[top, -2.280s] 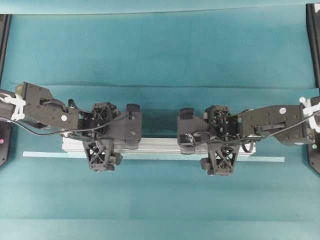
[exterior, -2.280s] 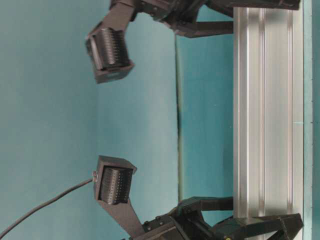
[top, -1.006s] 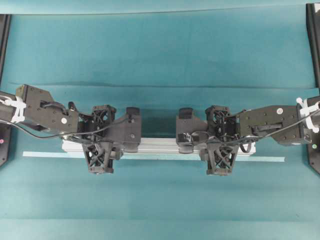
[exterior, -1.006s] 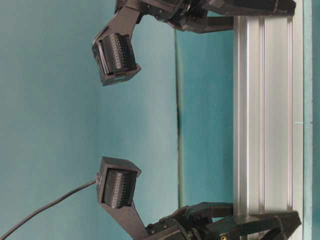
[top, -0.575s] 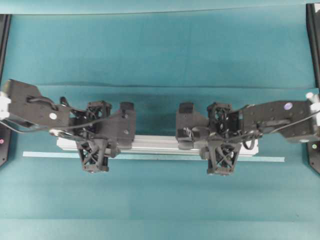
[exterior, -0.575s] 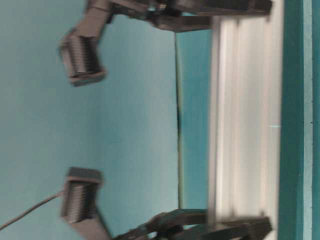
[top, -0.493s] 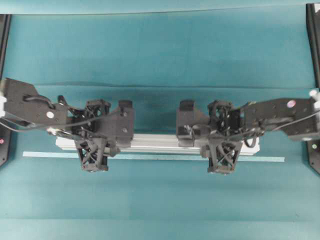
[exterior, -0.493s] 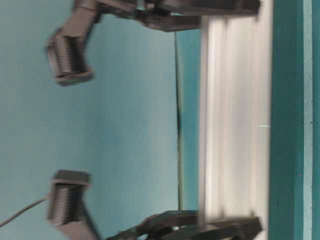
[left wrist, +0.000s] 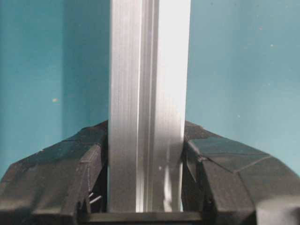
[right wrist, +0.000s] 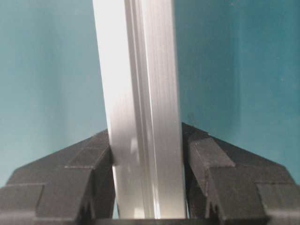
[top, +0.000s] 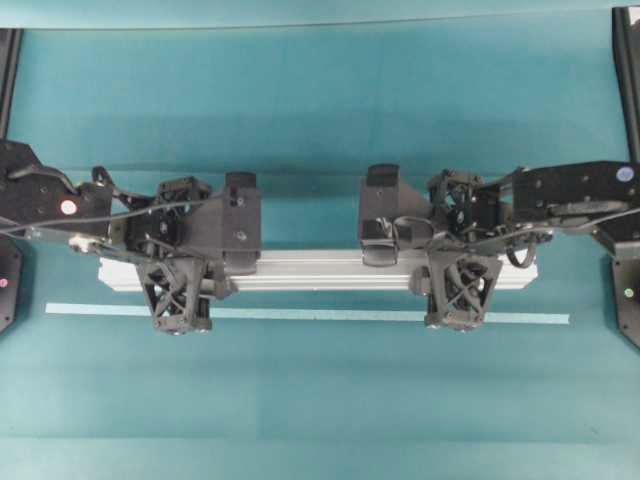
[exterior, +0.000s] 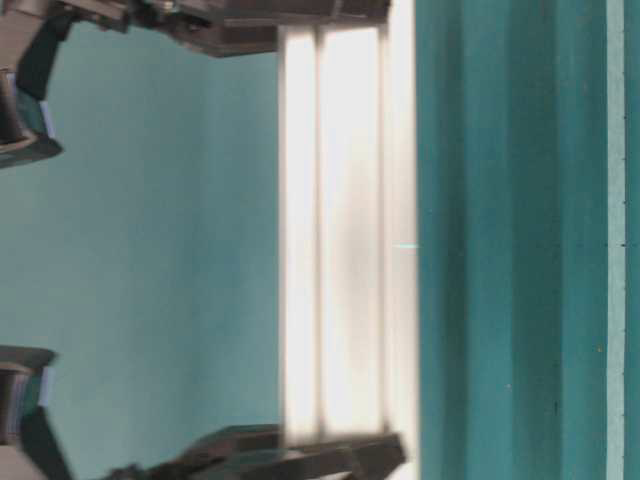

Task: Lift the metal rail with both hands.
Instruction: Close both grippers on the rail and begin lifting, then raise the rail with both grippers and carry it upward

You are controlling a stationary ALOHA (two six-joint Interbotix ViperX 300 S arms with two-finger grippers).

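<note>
Above the teal counter (top: pixel 320 110), the metal rail (top: pixel 315 270) hung level just behind the pale-green strip (top: pixel 310 315), the left gripper (top: pixel 178 282) and right gripper (top: pixel 456 280) each clenched across it, no writing legible.

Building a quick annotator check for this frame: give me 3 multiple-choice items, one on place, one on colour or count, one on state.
1. Where do the tools grip the metal rail?
A. One near each end
B. Both at the middle
C. Both at one end

2. What colour is the thin strip lying on the table?
A. Red
B. Pale green
C. Black

3. What state is the left tool in?
A. Wide open
B. Shut on the rail
C. Shut on nothing

Key: 1 A, since the overhead view shows the left tool and the right tool far apart along the rail. 2 B, pale against the teal cloth. 3 B, since the left wrist view shows both fingers pressed against the rail's sides.
</note>
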